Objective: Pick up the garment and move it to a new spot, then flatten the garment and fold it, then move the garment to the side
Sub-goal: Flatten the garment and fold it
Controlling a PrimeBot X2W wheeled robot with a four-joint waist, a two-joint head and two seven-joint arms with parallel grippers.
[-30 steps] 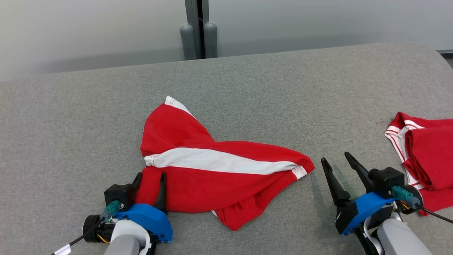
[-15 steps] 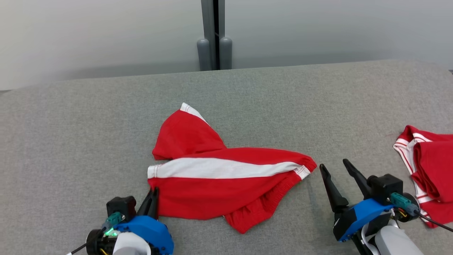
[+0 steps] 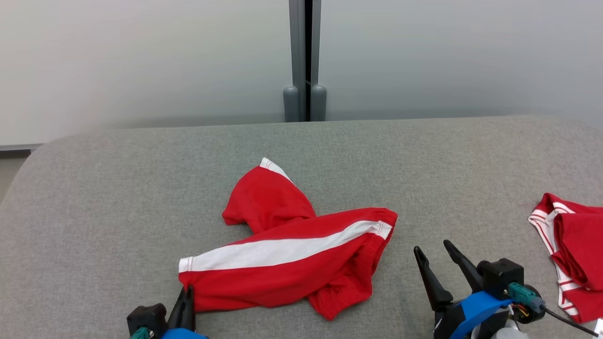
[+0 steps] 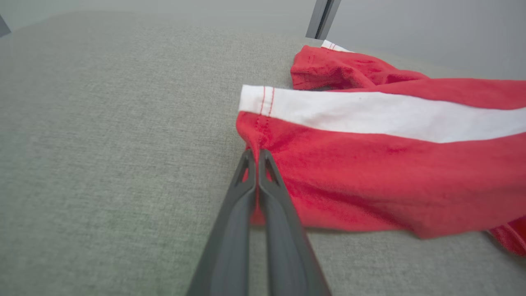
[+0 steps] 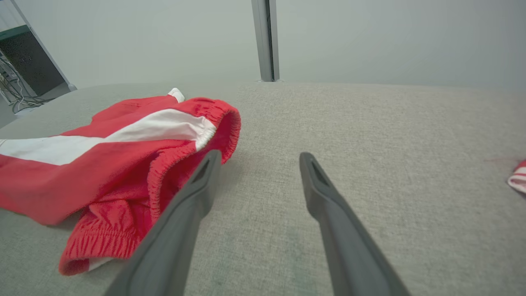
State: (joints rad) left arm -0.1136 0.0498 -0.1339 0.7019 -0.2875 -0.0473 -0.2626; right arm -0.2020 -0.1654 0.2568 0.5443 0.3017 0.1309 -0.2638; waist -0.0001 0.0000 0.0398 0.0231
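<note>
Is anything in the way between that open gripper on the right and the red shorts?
Nothing visible. Only bare grey cushion lies between the right gripper and the red shorts. The other red garment lies on that gripper's far side. The left gripper is shut on the shorts' leg hem.

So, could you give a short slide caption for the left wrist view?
Left gripper pinches the hem of red-and-white shorts on a grey cloth surface.

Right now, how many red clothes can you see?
2. The striped garment lies in the middle, pinched by the left claw; the second garment sits at the right edge, partly cut off.
</note>
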